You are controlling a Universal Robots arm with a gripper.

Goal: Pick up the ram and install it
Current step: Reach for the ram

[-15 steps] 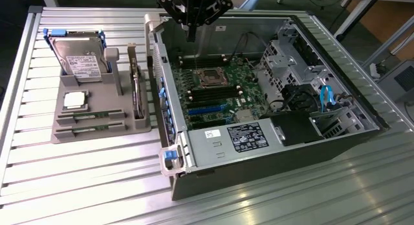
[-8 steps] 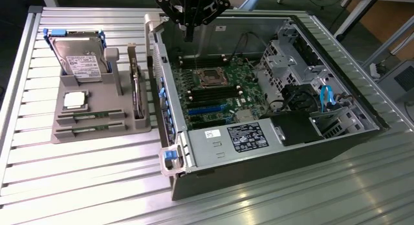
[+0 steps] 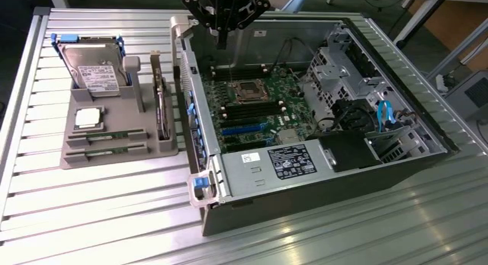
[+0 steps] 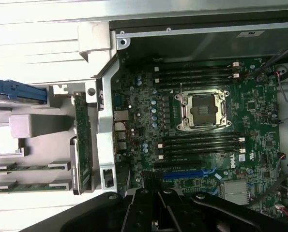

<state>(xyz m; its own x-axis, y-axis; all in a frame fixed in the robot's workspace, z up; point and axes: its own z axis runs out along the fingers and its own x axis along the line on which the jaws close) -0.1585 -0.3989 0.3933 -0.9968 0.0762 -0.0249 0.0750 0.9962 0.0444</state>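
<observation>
On the grey holder (image 3: 126,125), exterior view's left, the ram (image 3: 107,137) lies beside its twin (image 3: 107,152). The hand (image 3: 221,42) hangs closed, empty, over the case (image 3: 427,159). The ram is probably light, stiff and fragile: grip its long edges.

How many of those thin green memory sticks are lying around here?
2. Both sit in the grey holder at the exterior view's left: one ram stick, and the second ram stick right beside it. The motherboard slots look empty.

Slatted aluminium bench (image 3: 91,219). Grey parts holder (image 3: 126,128) sits on it. Open PC case (image 3: 320,199) just beside.
</observation>
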